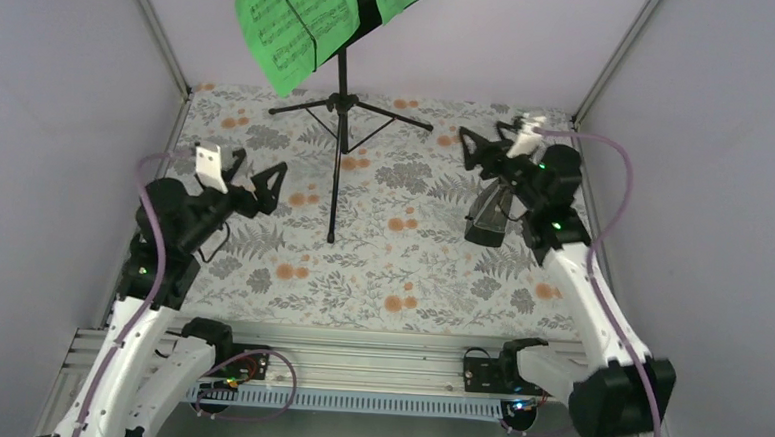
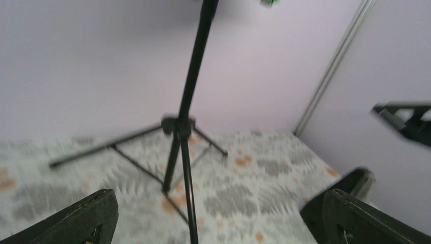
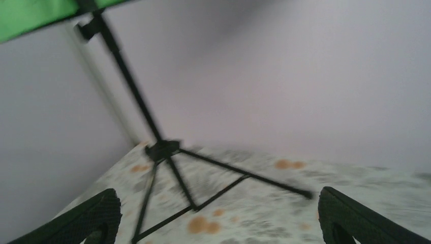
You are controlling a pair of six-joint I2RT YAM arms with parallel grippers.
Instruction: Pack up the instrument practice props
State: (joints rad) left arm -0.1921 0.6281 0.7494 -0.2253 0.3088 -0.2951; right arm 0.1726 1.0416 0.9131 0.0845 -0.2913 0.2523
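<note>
The black tripod music stand (image 1: 338,156) stands at the back middle of the floral mat. Bright green music sheets (image 1: 294,21) rest on its desk, at the top edge of the view. A small dark pyramid-shaped metronome (image 1: 488,219) sits at the right, just beside my right arm. My left gripper (image 1: 265,186) is open and empty, left of the stand's near leg. My right gripper (image 1: 481,153) is open and empty, right of the stand. The left wrist view shows the stand's pole (image 2: 190,101) between wide-open fingers (image 2: 84,219). The right wrist view shows the tripod hub (image 3: 162,149) and a green sheet corner (image 3: 30,18).
Pale lilac walls with metal corner posts (image 1: 158,31) close in the mat (image 1: 401,269) on three sides. The stand's legs spread across the back of the mat. A metal rail (image 1: 357,342) with the arm bases runs along the near edge.
</note>
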